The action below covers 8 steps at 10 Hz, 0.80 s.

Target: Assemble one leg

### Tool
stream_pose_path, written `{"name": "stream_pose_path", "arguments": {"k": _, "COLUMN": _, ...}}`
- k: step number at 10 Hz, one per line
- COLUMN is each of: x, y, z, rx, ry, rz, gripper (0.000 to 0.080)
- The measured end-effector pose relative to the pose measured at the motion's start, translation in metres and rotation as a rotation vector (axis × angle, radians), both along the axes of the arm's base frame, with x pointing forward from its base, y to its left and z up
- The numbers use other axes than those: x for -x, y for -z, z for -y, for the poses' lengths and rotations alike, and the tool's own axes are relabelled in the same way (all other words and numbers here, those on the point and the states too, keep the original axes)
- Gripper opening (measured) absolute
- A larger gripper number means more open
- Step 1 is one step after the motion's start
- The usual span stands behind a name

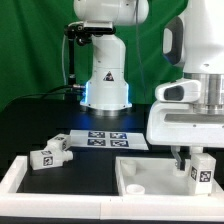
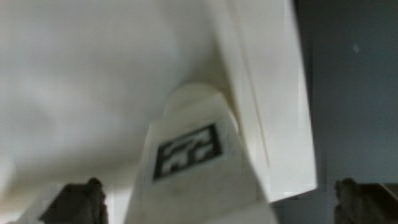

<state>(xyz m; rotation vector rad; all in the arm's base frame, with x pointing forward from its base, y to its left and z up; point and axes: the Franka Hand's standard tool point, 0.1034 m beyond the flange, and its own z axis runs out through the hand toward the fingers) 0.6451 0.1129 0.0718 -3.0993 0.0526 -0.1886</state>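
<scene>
Fitting the leg (image 1: 201, 173) to the panel (image 1: 140, 182), by the look of it: post standing upright between the jaws, at the panel's corner on the exterior view's right, seemingly seated in or over a mounting hole, though the joint itself is hidden. Cannot tell from here whether threaded home or only set in place.

Jaws spread wide and holding nothing, going by the wrist view: one dark fingertip (image 2: 75, 203) to each side of the leg (image 2: 196, 150), with a gap showing between each tip and the post. Leg centred between them, reaching away from the jaws toward the panel (image 2: 89, 70), which fills the background beyond it.

Next move, as a judgement: closing squarely on the post, then turning it about its own axis to screw it down, and opening to re-grip between turns. Needs the jaws kept level with the post and centred on it, so as not to tip it out of the hole. Little room to spare beside the panel's raised rim.

Leg itself: short, stubby, white plastic, smooth-sided, with a black-and-white square tag on the face turned to each camera. Looks tapered in the wrist view, perhaps from perspective only.

Elsewhere: two more, similar legs (image 1: 50, 155) lying well away from the jaws on the dark desk (image 1: 40, 120), and the marker board (image 1: 100, 138) flat beyond the panel, clear of the work.
</scene>
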Motion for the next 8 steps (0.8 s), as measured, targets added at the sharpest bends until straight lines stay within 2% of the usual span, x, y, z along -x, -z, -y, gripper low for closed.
{"name": "stream_pose_path", "arguments": {"k": 2, "x": -0.0003, "y": 0.0004, "z": 0.0013, "rx": -0.002, "ry": 0.011, "rz": 0.001, "gripper": 0.0649}}
{"name": "stream_pose_path", "arguments": {"k": 4, "x": -0.0003, "y": 0.0006, "z": 0.0015, "rx": -0.003, "ry": 0.020, "rz": 0.000, "gripper": 0.0387}}
{"name": "stream_pose_path", "arguments": {"k": 5, "x": 0.0001, "y": 0.0009, "z": 0.0012, "rx": -0.019, "ry": 0.133, "rz": -0.005, "gripper": 0.0284}}
{"name": "stream_pose_path", "arguments": {"k": 6, "x": 0.0000, "y": 0.0010, "z": 0.0016, "rx": -0.025, "ry": 0.176, "rz": -0.006, "gripper": 0.0284}}
{"name": "stream_pose_path", "arguments": {"k": 8, "x": 0.0002, "y": 0.0015, "z": 0.0034, "rx": -0.046, "ry": 0.448, "rz": -0.014, "gripper": 0.0285}}
